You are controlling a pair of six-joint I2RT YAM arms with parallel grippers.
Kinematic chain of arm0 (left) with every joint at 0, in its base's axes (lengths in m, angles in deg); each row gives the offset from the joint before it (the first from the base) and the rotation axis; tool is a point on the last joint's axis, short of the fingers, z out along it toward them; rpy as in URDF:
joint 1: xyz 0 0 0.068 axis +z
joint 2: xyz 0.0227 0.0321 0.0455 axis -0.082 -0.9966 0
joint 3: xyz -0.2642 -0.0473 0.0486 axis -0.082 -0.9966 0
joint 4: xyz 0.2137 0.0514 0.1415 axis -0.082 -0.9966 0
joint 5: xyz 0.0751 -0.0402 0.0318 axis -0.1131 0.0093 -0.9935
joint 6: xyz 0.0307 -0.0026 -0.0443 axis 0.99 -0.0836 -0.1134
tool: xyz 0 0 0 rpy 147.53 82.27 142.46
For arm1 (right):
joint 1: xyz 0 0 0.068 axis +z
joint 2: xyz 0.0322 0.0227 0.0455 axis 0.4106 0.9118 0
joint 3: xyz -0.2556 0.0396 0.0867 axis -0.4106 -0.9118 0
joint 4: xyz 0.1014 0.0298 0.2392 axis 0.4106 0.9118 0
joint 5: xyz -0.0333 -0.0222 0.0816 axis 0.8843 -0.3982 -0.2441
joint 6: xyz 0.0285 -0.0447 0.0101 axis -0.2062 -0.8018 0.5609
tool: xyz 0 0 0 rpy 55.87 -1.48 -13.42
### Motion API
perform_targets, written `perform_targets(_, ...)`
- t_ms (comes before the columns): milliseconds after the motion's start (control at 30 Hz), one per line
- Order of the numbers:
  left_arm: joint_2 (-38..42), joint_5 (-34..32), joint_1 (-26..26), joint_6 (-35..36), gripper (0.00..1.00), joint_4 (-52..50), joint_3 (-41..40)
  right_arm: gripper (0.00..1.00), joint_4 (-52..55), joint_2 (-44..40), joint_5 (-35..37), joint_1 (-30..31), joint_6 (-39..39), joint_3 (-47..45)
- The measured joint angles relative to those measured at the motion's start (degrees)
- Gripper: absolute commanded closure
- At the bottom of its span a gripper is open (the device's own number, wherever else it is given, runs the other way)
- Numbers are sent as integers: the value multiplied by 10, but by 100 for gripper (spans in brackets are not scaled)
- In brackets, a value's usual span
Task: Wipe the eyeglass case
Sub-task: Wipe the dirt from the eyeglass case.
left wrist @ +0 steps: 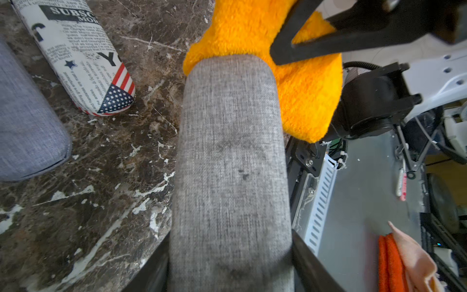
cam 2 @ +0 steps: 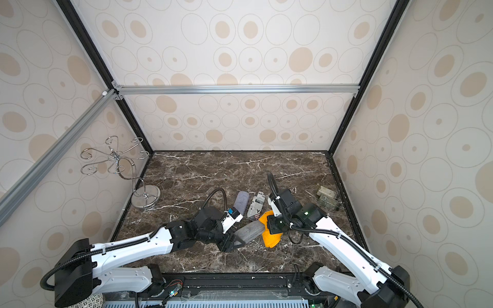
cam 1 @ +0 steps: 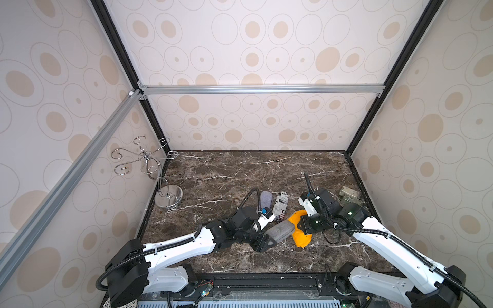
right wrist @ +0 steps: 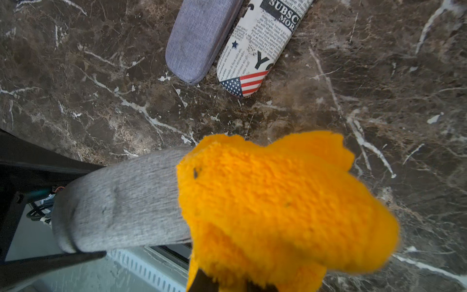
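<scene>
The left end effector (cam 1: 266, 240) is clamped on one end of the grey, woven-fabric, oblong eyeglass case (cam 1: 281, 231). The case is held out near the middle of the front edge of the dark marble surface (cam 1: 240, 173), so that its free end is exposed. The right end effector (cam 1: 301, 226) is closed on a fluffy orange cloth (cam 1: 302, 240), which is draped over that end for rubbing.

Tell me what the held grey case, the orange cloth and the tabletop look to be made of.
Grey case: woven fabric over a seemingly rigid shell; a matte crosshatch weave shows, with dark smudges. Orange cloth: fluffy microfibre or terry, judging by its fuzzy pile and soft folds. Tabletop: dark brown marble look with white veins; real stone or a printed laminate cannot be told.
</scene>
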Motion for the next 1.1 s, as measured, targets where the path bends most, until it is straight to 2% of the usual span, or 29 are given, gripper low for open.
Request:
perform_targets(167, -8, -47, -33, 26, 59, -7, 7, 100, 2, 7, 0, 0, -5, 0)
perform_targets(333, -8, -82, -52, 39, 59, -29, 7, 100, -5, 56, -15, 0, -16, 3)
perform_targets(633, 0, -92, -64, 59, 62, -51, 5, 100, -30, 117, -29, -1, -37, 10)
perform_targets(800, 0, -112, -69, 63, 63, -50, 5, 100, -41, 103, -27, -3, -35, 3)
perform_targets(1100, -28, -124, -82, 68, 63, -41, 20, 100, -33, 13, -18, -4, -19, -49)
